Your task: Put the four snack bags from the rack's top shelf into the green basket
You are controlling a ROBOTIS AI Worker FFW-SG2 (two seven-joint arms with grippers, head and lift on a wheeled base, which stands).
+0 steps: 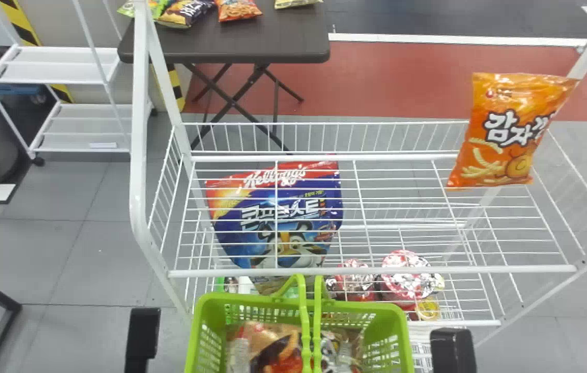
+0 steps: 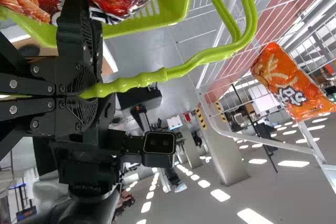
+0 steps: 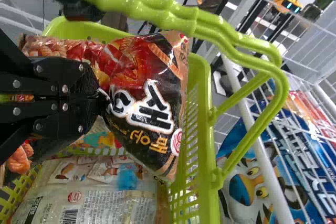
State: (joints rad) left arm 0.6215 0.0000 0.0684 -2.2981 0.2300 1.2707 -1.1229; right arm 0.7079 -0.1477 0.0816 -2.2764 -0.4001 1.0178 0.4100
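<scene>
L gripper pinched on bskt handle, R gripper clamped on snack bag.

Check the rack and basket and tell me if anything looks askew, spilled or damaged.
Only mildly askew: the orange snack bag on the top shelf leans toward the robot's right, and the blue cereal bag beneath that shelf sits tilted. I see no spill or tear. It looks like soft bags slumping, nothing worse.

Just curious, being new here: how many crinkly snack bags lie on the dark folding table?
4, left to right: green bag, dark-and-gold bag, orange bag, pale yellow bag. The view's top edge crops the table, so more may be hidden.
</scene>
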